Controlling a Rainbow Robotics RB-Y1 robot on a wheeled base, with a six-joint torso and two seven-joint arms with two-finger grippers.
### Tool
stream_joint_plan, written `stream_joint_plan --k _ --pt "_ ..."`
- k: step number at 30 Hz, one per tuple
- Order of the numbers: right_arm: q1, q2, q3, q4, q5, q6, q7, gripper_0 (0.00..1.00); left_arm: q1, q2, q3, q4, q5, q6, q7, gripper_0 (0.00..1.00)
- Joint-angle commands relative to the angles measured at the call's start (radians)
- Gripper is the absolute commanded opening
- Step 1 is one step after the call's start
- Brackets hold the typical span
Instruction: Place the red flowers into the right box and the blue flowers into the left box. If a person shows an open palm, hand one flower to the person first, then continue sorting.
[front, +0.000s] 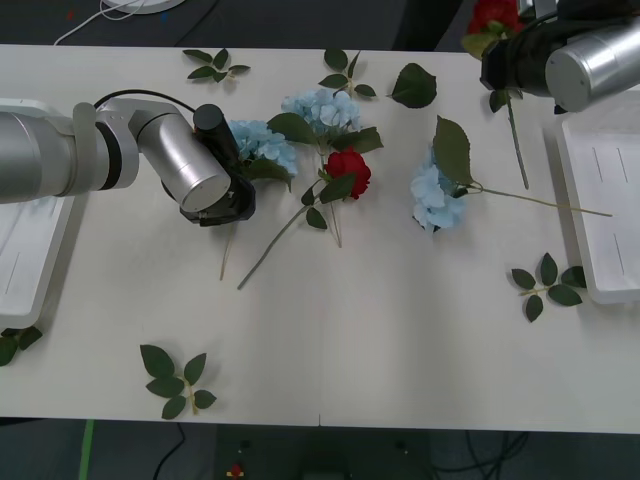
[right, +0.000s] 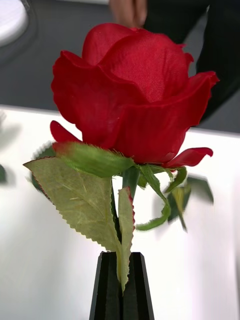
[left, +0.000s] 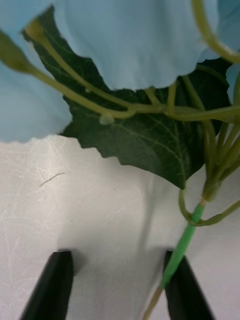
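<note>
In the front view the left gripper (front: 228, 195) sits left of centre over a blue flower (front: 262, 142), and the right gripper (front: 497, 62) holds a rose (front: 493, 14) at the upper right, above the right box (front: 580, 180).

In the right wrist view the jaws are clamped on the rose (right: 132, 90) stem high up, so the long end below could swing or slip.

In the left wrist view the jaws stand open on the table, the blue flower's stem (left: 181, 247) against one finger (left: 186, 292); closing could push it aside or catch the leaf (left: 145, 145).

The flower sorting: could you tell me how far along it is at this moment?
Nothing looks done: the bare parts of the right box and left box hold no flowers. In hand: the right gripper is shut on a red rose; the left gripper is open around a blue hydrangea stem. Left: another rose and two hydrangeas.
</note>
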Motion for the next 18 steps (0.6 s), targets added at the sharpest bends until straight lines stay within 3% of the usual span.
stream_joint_plan --k 1,11,18 --pt "0.087 -0.098 -0.108 -0.162 -0.010 -0.093 0.052 0.00 -0.059 -0.013 -0.010 0.014 -0.015 -0.012 -0.041 0.00" --pt "0.306 -0.126 -0.243 -0.350 0.065 -0.410 0.086 0.00 -0.059 -0.013 -0.011 0.031 -0.016 -0.012 -0.038 0.00" --pt "0.429 -0.207 -0.308 -0.422 0.102 -0.418 0.104 0.00 -0.059 0.001 -0.011 0.080 -0.016 -0.012 -0.044 0.00"
